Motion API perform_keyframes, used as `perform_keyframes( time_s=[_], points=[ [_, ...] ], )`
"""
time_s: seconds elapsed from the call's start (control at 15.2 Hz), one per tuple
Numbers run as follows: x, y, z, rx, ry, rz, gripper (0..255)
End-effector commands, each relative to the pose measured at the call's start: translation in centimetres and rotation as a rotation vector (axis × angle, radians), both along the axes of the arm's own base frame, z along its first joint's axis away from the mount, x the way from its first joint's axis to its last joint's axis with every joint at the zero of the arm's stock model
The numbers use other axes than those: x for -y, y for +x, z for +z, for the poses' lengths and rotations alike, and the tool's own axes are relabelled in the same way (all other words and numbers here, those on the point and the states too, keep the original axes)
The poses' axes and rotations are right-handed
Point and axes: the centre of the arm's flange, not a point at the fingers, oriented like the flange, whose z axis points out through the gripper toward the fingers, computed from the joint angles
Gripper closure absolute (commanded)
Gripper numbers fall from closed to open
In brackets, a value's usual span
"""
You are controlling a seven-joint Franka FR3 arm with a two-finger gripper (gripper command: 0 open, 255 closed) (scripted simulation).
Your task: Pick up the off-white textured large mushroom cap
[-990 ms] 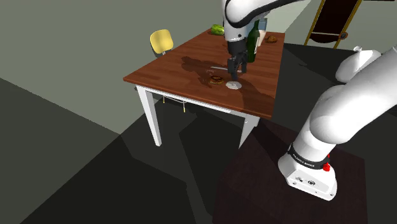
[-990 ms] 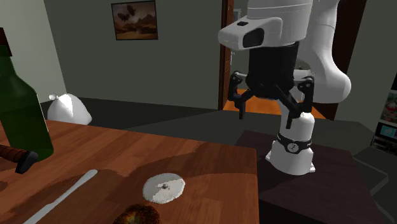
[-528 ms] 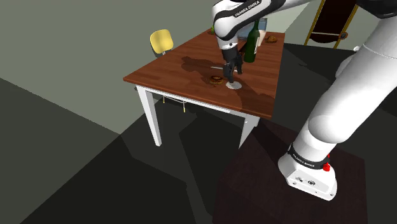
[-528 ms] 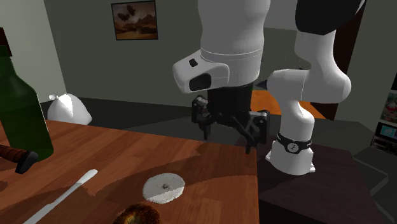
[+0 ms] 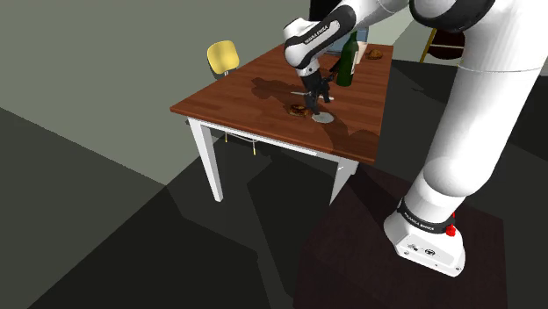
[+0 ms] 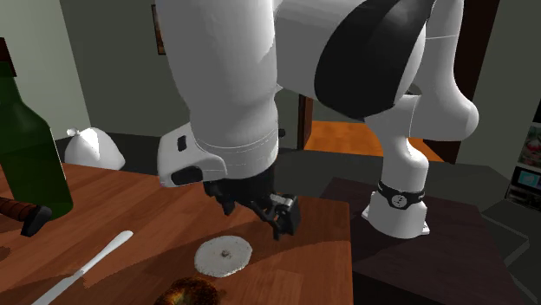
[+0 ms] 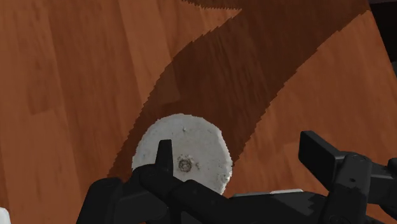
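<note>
Pick not yet made: the off-white mushroom cap point(image 6: 224, 256) lies flat on the table point(image 6: 303, 260), untouched and unlifted. The pincer point(image 6: 257, 217) hangs low just above it, a little toward the second exterior view's right, fingers spread apart. In the wrist view the cap sits beneath one finger point(image 7: 164, 156), not centred in the gap; centring, closing and lifting look left to do.

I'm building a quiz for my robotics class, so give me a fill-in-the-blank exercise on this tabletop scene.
1. The off-white mushroom cap lies flat on the brown ___.
2. The gripper near the cap is ___, holding nothing.
3. The tall bottle is ___ in colour.
4. The chair beyond the far edge is ___.
Missing words: table; open; green; yellow.
</note>
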Motion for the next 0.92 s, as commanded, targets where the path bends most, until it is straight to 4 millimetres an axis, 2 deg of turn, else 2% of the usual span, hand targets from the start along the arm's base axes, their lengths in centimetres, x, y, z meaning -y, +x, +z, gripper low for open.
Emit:
perform_keyframes(
  time_s=[0.0, 0.53, 0.66, 0.73, 0.86],
  points=[
    [2.0, 1.5, -1.7, -0.022, -0.022, 0.002, 0],
    [2.2, 1.7, -5.9, -0.024, -0.024, 0.002, 0],
    [2.2, 1.7, -5.9, -0.024, -0.024, 0.002, 0],
    [2.2, 1.7, -5.9, -0.024, -0.024, 0.002, 255],
    [2.2, 1.7, -5.9, -0.024, -0.024, 0.002, 255]
  ],
)
